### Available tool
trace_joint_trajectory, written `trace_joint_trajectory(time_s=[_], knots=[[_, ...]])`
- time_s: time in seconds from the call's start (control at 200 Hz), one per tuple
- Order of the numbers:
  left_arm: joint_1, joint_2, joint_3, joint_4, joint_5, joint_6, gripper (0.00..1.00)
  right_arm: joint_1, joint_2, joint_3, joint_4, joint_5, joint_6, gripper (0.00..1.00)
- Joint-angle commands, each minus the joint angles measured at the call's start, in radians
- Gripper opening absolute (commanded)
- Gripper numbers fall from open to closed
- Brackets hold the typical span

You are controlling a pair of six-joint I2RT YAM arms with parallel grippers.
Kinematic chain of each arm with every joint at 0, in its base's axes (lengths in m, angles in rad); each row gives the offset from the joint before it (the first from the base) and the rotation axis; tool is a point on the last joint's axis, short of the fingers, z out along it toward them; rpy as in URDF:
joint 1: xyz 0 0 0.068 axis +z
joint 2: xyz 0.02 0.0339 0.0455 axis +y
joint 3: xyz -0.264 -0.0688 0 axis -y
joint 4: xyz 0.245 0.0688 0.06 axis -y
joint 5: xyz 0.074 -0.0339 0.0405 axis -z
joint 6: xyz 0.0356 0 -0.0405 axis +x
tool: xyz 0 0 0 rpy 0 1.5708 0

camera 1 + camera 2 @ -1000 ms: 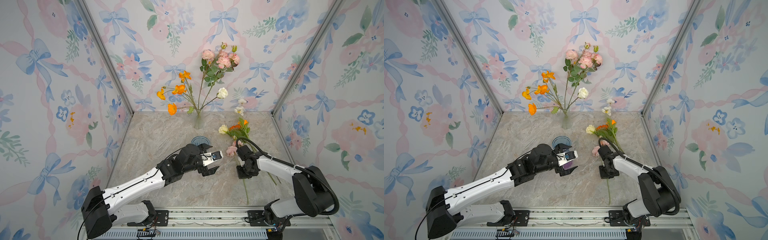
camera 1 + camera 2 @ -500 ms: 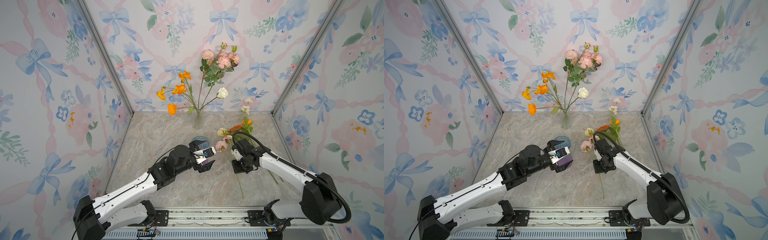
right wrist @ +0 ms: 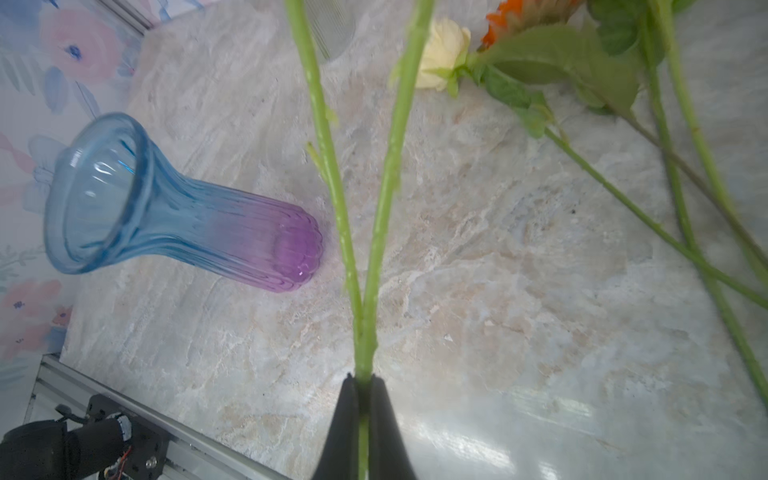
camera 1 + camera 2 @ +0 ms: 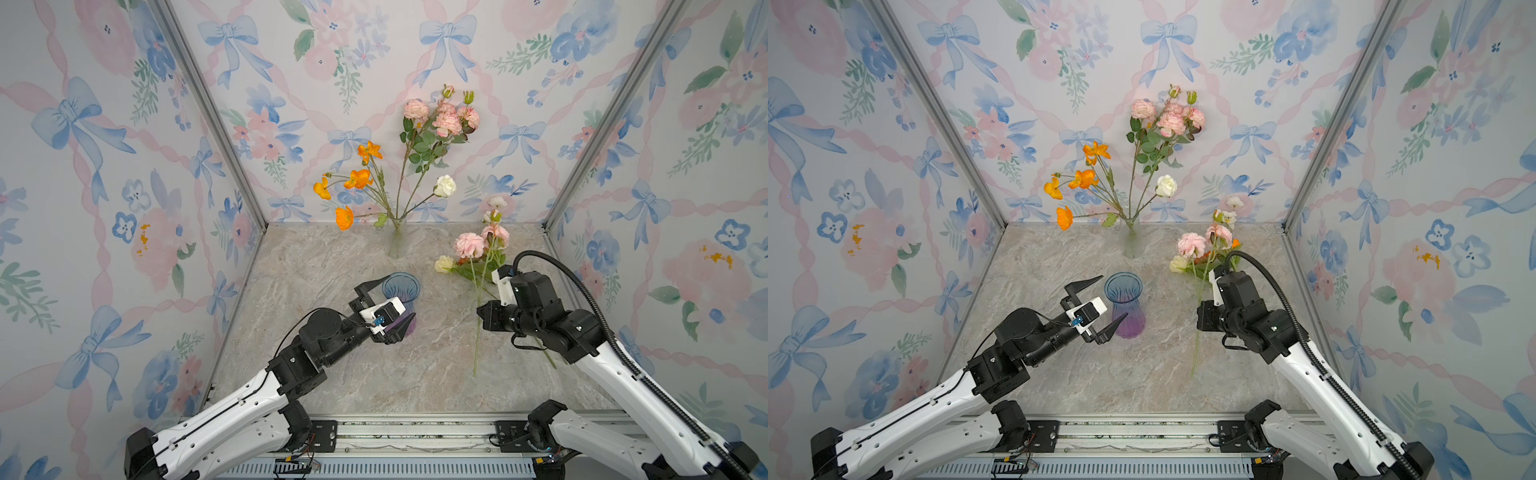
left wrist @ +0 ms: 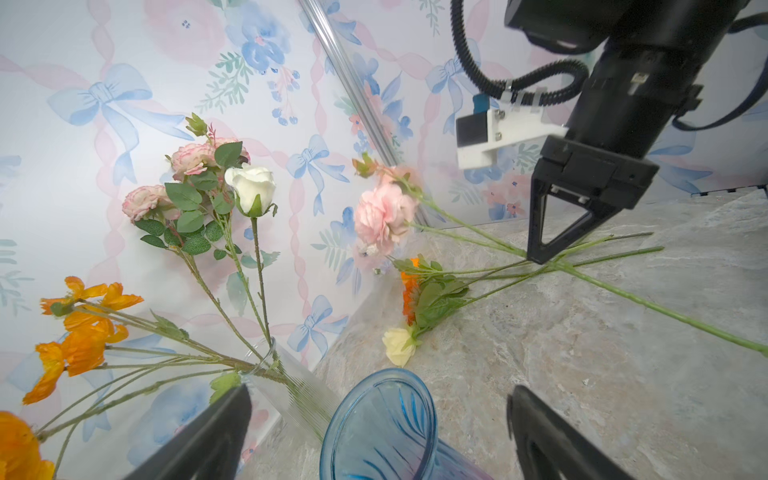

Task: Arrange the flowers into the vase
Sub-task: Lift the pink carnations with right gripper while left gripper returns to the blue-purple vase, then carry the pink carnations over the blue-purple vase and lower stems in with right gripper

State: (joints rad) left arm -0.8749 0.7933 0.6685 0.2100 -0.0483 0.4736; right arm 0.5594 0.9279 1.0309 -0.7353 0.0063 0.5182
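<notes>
On the left of the counter (image 4: pixel 332 374), the left gripper (image 4: pixel 1113 297) is set with jaws spread wide on either side of the blue-to-purple vase (image 4: pixel 1124 309). In the left wrist view the vase mouth sits between the two fingers (image 5: pixel 208 436), apart from both. This vase is stood upright near the counter's middle. Behind it, at centre back by the wall, a clear vase (image 4: pixel 395 243) is stood upright with flowers already placed in it: orange poppies (image 4: pixel 358 178) fanned to the left, a pink ruffled cluster (image 4: pixel 446 120) highest, one white rose (image 4: pixel 445 185) to the right. Right of the clear vase, loose flowers are piled on the counter toward the back right corner: a cream rose (image 4: pixel 444 264) and an orange bloom (image 5: pixel 409 295) among green leaves, with stems crossed. A pink flower (image 4: pixel 469 245) is held up over that pile. Its forked green stem (image 3: pixel 365 291) is pinched by the right gripper (image 3: pixel 362 388), jaws pressed together on it just below the fork. In both top views the stem's tail is seen running past the jaws toward the front; whether it touches the counter cannot be told. Small white blooms (image 4: pixel 496 203) are seen above the pink ones, but their stem cannot be made out.
</notes>
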Motion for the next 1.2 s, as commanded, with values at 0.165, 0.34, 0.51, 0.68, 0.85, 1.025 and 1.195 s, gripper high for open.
trace_joint_trajectory(time_s=[0.165, 0.34, 0.51, 0.68, 0.85, 1.025, 1.195], knots=[[0.065, 0.006, -0.012, 0.028, -0.007, 0.008, 0.98, 0.144, -0.003, 0.101, 0.341, 0.214, -0.108, 0.0], [0.067, -0.038, -0.002, -0.059, -0.045, 0.004, 0.98, 0.245, 0.151, 0.21, 0.51, 0.22, -0.317, 0.0], [0.068, -0.132, -0.066, -0.102, -0.047, -0.026, 0.98, 0.278, 0.294, 0.371, 0.583, 0.185, -0.424, 0.0], [0.109, -0.122, -0.089, -0.081, -0.047, -0.029, 0.98, 0.288, 0.403, 0.422, 0.693, 0.138, -0.456, 0.0], [0.123, -0.111, -0.095, -0.063, -0.027, -0.051, 0.98, 0.299, 0.479, 0.385, 0.793, 0.139, -0.459, 0.0], [0.123, -0.148, -0.124, -0.014, -0.036, -0.063, 0.98, 0.321, 0.509, 0.287, 0.903, 0.159, -0.483, 0.0], [0.125, -0.142, -0.129, -0.007, -0.012, -0.066, 0.98, 0.347, 0.527, 0.237, 0.912, 0.172, -0.468, 0.0]])
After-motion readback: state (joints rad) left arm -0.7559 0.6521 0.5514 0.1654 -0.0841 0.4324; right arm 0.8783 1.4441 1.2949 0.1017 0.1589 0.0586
